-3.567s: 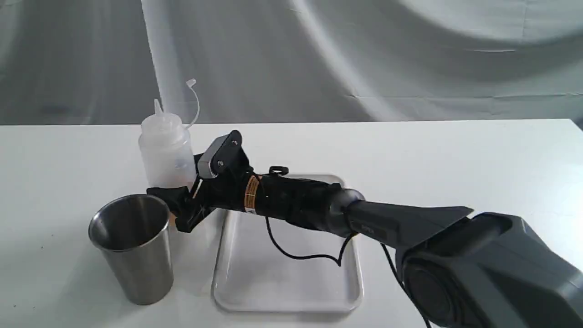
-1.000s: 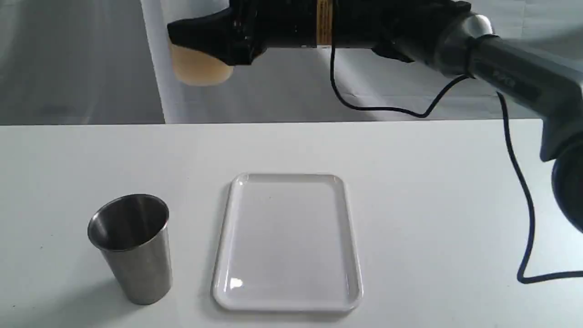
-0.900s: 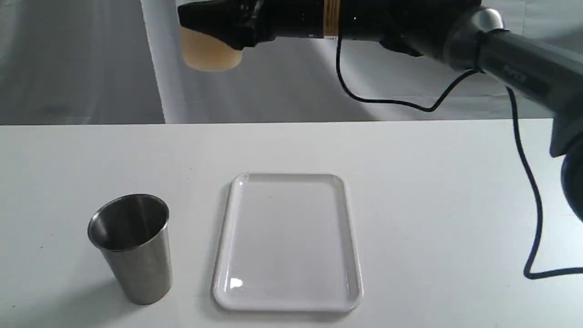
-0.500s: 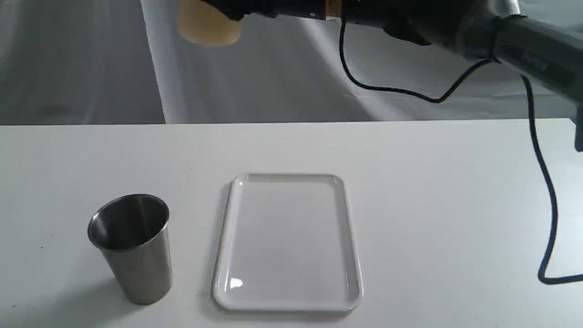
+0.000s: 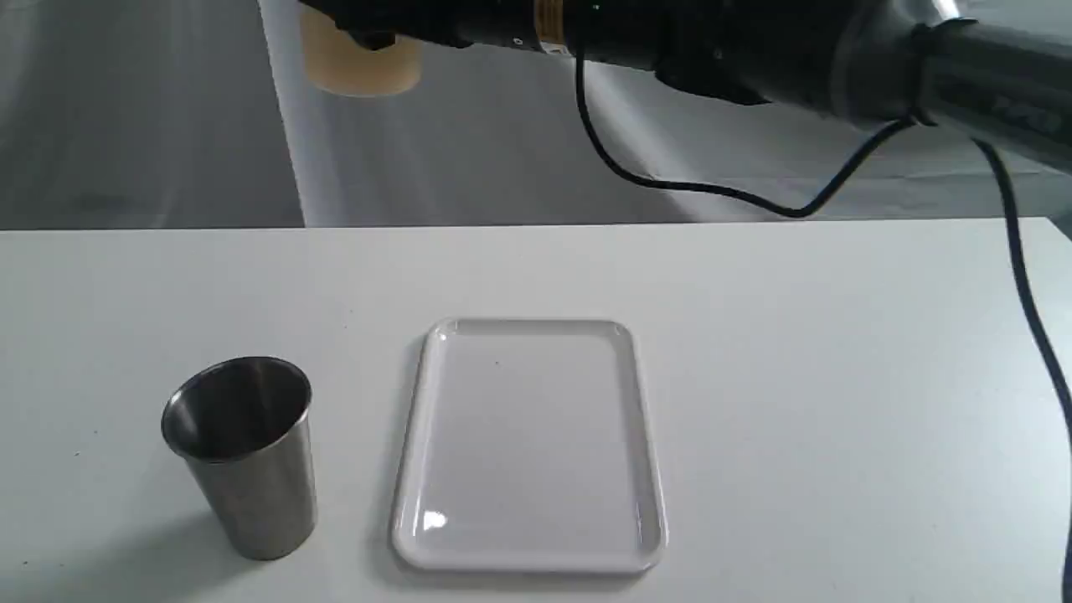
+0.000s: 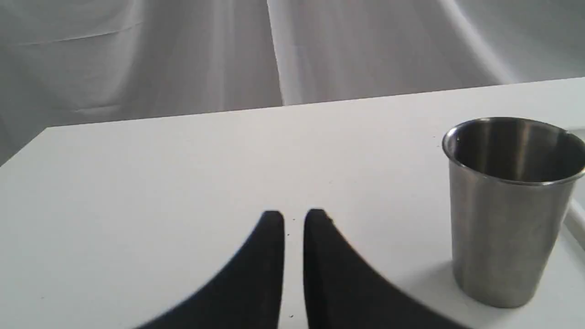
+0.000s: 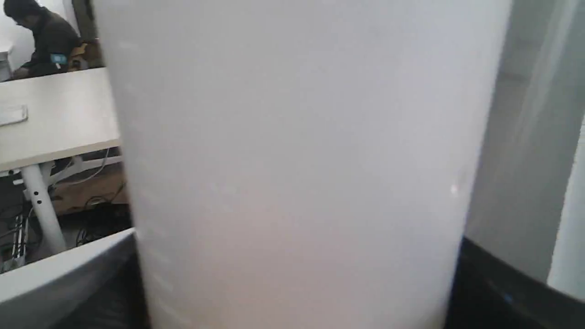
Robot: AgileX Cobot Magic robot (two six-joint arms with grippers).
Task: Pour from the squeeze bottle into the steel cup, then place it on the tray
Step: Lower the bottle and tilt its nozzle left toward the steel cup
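Squeeze bottle (image 5: 360,71) (translucent whitish plastic, amber liquid at its base) is held high up, well apart from the steel cup (image 5: 243,456), by the right claw (image 5: 364,21), closed around it. If it is tipped from such height, liquid may be spilled past the round brushed rim onto the tabletop (image 5: 837,377).
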